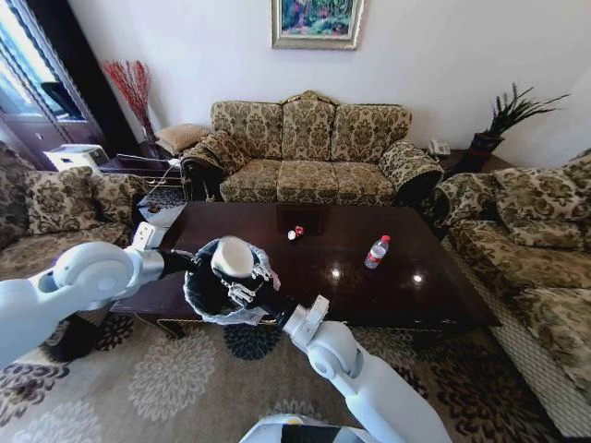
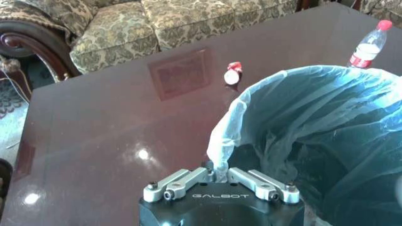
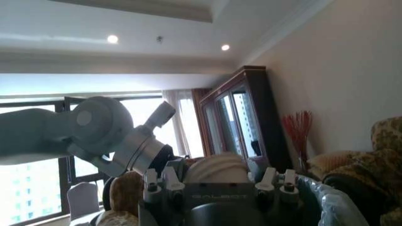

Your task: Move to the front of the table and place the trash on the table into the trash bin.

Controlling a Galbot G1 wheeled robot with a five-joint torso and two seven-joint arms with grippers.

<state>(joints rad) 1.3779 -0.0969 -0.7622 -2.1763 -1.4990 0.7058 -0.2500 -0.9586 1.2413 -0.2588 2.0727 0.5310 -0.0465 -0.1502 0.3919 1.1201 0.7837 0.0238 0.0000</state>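
Right pincer (image 1: 242, 277) releases white cup (image 1: 233, 257) over trash bin (image 1: 205, 297).

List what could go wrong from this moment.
1. The left pincer grips the trash bin by its thin bag liner; the plastic might tear or slip.
2. The right pincer is releasing a white cup over the bin mouth; released off-centre, it could miss.
3. The water bottle stands upright; a nudge may topple it.
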